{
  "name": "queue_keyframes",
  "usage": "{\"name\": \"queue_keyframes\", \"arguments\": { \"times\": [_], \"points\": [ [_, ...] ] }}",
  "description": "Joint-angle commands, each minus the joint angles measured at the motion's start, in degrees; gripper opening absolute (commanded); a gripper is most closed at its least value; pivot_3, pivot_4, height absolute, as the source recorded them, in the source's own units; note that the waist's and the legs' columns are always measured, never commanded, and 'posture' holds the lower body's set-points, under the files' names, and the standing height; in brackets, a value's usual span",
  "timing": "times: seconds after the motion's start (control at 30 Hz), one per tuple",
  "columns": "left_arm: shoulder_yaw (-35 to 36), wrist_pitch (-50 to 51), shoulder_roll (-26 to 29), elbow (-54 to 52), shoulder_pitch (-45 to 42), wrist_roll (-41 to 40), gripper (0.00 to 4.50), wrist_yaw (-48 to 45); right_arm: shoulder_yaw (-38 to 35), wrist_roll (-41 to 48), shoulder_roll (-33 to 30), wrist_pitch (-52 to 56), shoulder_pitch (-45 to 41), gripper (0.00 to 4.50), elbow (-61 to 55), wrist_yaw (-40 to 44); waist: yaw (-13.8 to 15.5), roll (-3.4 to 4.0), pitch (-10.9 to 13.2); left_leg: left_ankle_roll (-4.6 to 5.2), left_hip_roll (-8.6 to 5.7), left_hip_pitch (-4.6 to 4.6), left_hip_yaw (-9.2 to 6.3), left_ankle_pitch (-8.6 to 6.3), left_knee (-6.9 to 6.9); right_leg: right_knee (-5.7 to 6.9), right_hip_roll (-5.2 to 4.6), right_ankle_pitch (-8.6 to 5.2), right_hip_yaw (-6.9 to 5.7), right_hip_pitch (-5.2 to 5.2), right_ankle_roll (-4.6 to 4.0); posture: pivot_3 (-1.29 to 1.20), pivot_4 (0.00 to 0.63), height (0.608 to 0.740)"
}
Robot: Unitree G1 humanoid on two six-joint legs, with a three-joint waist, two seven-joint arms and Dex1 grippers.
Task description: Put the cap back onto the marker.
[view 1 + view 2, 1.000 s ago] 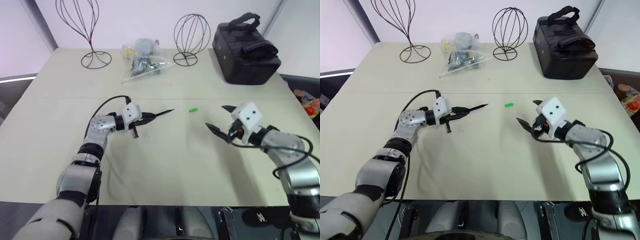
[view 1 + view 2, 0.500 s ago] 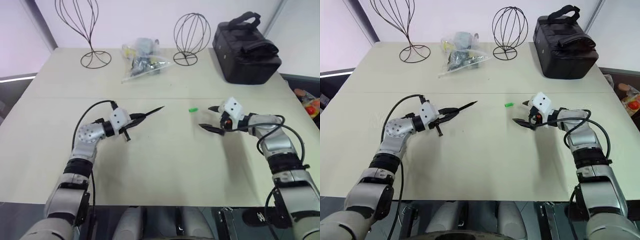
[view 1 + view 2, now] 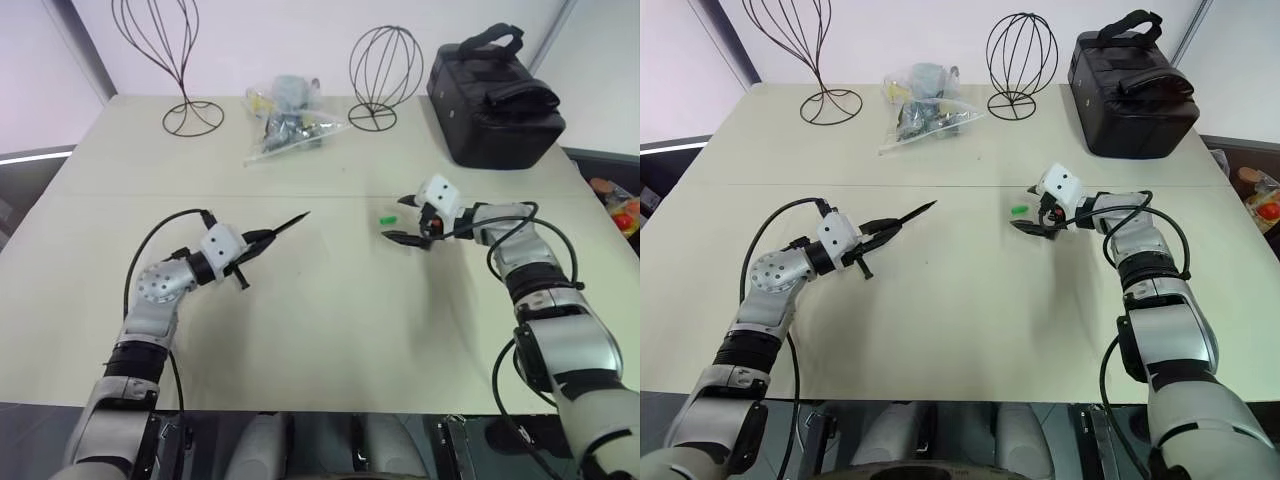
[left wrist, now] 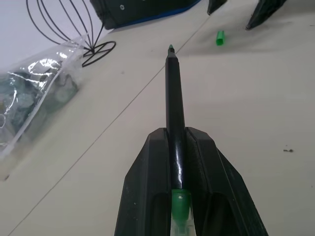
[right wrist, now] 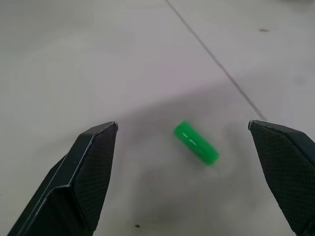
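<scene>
The cap (image 3: 387,220), a tiny bright green cylinder, lies on the beige table (image 3: 330,320) right of centre. My right gripper (image 3: 392,218) is open, tilted down toward the table, one black finger on each side of the cap (image 5: 196,142), not touching it. To the left, my left gripper (image 3: 255,240) is shut on the marker (image 3: 282,227), a thin dark stick held about level above the table. Its pointed tip aims toward the cap. In the left wrist view the marker (image 4: 174,108) runs out between the closed fingers (image 4: 147,167), with the cap (image 4: 220,38) far ahead.
At the table's far side stand a tall wire stand (image 3: 192,120), a round wire stand (image 3: 371,118), a clear plastic bag of small items (image 3: 285,120) and a black bag (image 3: 495,95). A seam line (image 3: 150,195) crosses the table.
My right gripper has reached forward and down to the left until its open fingers flank the cap. The left gripper has drawn back to the left with the marker.
</scene>
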Motion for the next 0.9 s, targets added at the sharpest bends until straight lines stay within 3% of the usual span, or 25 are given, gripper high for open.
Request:
{"name": "queue_keyframes", "arguments": {
  "times": [0.03,0.9],
  "points": [
    [1.7,0.58,1.42,-4.06,0.57,-1.71,0.05,0.85,-0.52,-0.61,0.4,-1.63,-2.39,4.38,2.55,0.46,-0.03,0.01,0.01,-0.01,0.0,0.0,0.0,0.0,0.0,0.0,0.0,0.0,0.0,0.0,0.0,0.0,0.15,0.74],
    [3.3,7.5,5.0,-15.91,5.75,-2.43,0.05,4.84,-1.35,-3.61,1.78,-3.25,-6.47,4.38,10.92,-0.82,-0.18,0.1,0.03,-0.03,0.01,-0.01,0.03,0.01,-0.05,0.02,-0.01,0.01,0.06,-0.07,-0.01,0.0,0.15,0.74]
  ]
}}
